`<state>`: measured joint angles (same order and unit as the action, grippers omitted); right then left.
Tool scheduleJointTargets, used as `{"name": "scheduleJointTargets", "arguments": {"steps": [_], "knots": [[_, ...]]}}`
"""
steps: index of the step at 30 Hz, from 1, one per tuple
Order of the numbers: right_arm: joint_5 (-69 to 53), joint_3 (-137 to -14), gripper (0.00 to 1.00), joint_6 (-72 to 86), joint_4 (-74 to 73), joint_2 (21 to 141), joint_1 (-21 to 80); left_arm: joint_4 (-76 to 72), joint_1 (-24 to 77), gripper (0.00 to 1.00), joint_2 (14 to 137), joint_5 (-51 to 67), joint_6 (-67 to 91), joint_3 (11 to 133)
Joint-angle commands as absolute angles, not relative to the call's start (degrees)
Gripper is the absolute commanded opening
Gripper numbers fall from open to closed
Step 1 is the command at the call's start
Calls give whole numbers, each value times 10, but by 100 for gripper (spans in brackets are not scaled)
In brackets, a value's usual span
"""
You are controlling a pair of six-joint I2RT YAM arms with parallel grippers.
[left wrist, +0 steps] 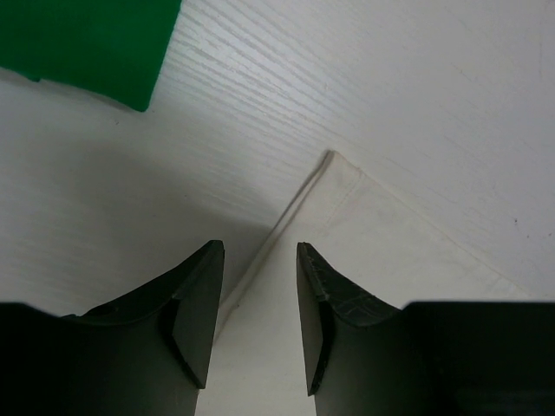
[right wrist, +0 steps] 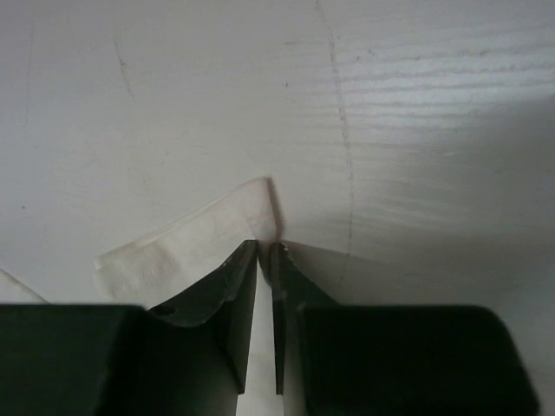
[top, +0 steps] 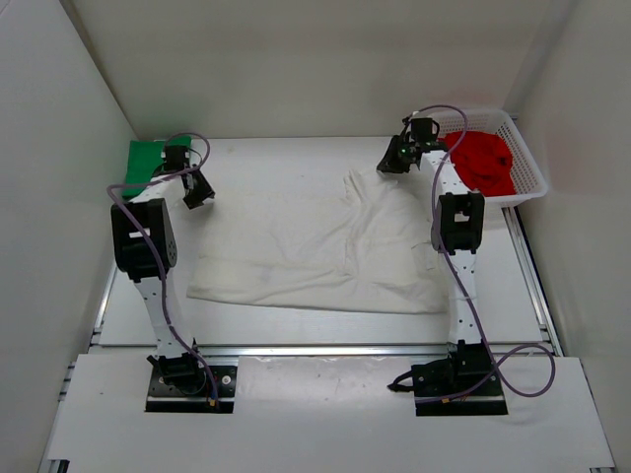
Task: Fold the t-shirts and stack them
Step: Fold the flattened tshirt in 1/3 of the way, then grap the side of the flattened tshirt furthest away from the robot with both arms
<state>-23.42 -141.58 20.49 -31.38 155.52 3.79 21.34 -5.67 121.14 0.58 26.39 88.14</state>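
Top external: white-walled table (top: 296,168) w/ off-white tee (top: 315,256)

Table (top: 296,168): green shirt (top: 146,158), white shirt (top: 315,246), basket (top: 518,196)

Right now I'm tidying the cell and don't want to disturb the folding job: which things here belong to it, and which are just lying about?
Belong: white shirt, spread on the table; green shirt, folded, far left; red shirt, and the basket it's in.
Lying about: nothing.
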Motion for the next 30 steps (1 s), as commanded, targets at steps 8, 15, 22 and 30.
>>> {"name": "scheduleJointTargets", "arguments": {"steps": [8, 15, 22, 30], "knots": [[-258, -1457, 0, 216, -323, 1569, 38, 233, -56, 65, 1221, 1, 265, 932], [-256, -1463, 0, 206, -340, 1573, 42, 266, -37, 60, 1275, 4, 264, 1010], [-245, -1471, 1, 192, -364, 1567, 55, 323, -27, 53, 1350, -12, 268, 1113], [-250, -1476, 0, 199, -351, 1560, 53, 328, -32, 42, 1350, -17, 267, 1107]]}}
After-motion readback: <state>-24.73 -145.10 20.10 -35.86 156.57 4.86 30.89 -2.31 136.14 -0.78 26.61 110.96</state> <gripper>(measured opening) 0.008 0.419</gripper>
